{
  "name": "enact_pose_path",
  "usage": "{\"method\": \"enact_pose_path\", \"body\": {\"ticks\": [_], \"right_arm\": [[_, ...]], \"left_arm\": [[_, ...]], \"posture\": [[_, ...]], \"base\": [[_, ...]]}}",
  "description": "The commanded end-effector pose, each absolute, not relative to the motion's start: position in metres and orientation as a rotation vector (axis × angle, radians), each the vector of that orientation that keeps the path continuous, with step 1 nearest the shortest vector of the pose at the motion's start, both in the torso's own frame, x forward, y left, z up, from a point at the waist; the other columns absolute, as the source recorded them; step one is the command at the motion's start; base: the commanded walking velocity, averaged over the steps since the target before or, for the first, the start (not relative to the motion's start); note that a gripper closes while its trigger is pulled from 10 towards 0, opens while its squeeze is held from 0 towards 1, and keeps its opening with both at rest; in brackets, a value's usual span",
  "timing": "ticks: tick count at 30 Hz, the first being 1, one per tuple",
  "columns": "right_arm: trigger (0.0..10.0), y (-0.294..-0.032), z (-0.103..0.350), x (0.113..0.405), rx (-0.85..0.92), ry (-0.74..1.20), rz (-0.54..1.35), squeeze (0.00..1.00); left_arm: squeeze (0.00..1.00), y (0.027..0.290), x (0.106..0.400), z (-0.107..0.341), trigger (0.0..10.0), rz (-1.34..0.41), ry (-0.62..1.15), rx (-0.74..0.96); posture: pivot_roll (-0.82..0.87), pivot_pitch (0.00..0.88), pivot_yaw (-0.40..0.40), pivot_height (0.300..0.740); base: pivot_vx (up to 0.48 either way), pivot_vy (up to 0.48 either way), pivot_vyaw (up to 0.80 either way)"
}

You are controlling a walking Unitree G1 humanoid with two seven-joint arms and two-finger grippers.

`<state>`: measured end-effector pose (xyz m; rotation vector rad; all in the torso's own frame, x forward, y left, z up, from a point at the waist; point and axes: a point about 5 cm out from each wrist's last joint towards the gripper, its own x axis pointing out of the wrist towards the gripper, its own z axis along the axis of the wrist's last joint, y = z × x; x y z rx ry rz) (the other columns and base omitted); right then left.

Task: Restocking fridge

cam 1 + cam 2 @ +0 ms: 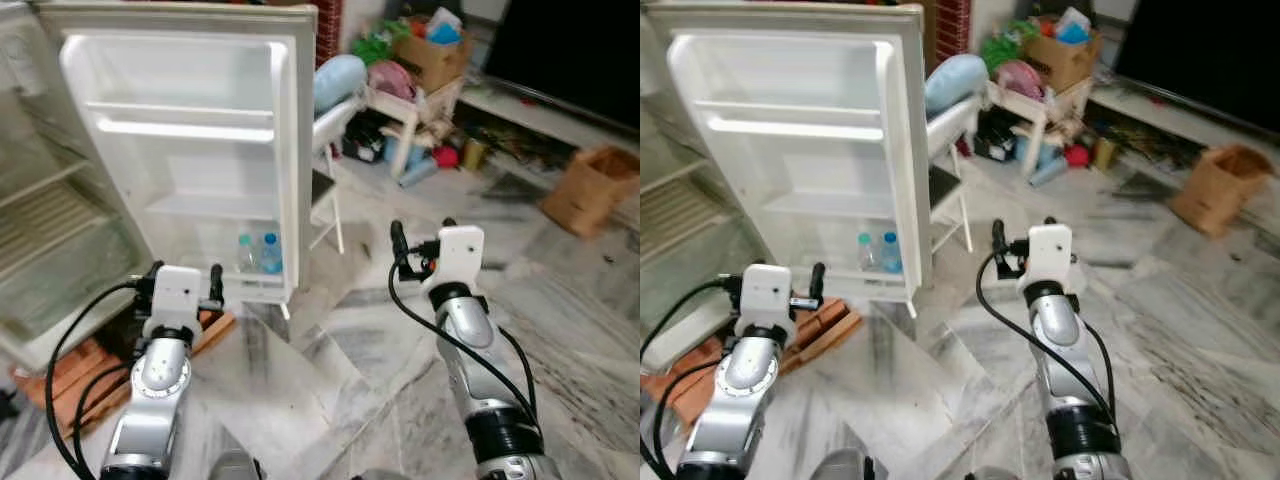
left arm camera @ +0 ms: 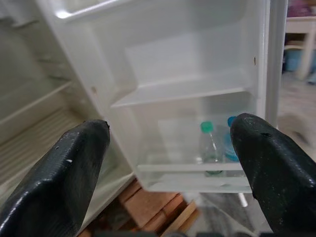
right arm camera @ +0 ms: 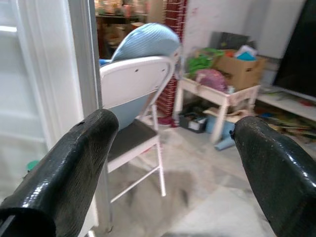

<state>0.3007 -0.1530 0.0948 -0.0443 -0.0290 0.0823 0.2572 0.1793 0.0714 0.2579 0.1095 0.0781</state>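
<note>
Robot faces the open fridge door (image 1: 190,150), two bottles (image 1: 258,254) shelved; left gripper (image 2: 168,163) and right gripper (image 3: 173,163) spread, empty; fetching more stock looks next.

The lowest door shelf (image 1: 262,283) of the open fridge door (image 1: 200,150) is occupied by two bottles standing upright side by side: a green-capped bottle (image 2: 209,146) and a blue-capped bottle (image 1: 271,253). The marble floor (image 1: 330,370) carries the fridge, raised on wooden blocks (image 1: 85,362), and a white chair (image 3: 133,113).
</note>
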Motion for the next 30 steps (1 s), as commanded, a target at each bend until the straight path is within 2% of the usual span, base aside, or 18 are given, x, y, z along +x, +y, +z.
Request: {"method": "enact_pose_path", "body": {"ticks": [1,5,8,20,30], "right_arm": [[10.0,-0.156,0.097,0.301,-0.04,-0.041,0.07,0.0],[10.0,-0.152,0.097,0.299,-0.041,-0.047,0.098,0.0],[10.0,-0.152,0.097,0.299,-0.032,-0.049,0.1,0.0],[10.0,-0.14,0.1,0.301,-0.004,-0.065,0.169,0.0],[10.0,-0.141,0.106,0.303,0.004,-0.084,0.165,0.0]], "left_arm": [[0.0,0.175,0.26,0.073,10.0,0.064,0.099,0.265],[0.0,0.177,0.261,0.073,10.0,0.073,0.099,0.265],[0.0,0.178,0.259,0.071,10.0,0.083,0.105,0.258],[0.0,0.18,0.258,0.073,10.0,0.103,0.104,0.243],[0.0,0.174,0.26,0.073,10.0,0.084,0.109,0.232]], "posture": [[0.09,0.017,0.002,0.74],[0.09,0.015,0.002,0.74],[0.09,0.006,0.004,0.74],[0.09,0.012,0.013,0.74],[0.09,0.017,0.016,0.74]], "base": [[0.0,-0.42,0.77],[0.0,-0.418,0.77],[0.346,-0.082,0.75],[0.461,0.0,0.73],[0.406,-0.058,0.66]]}}
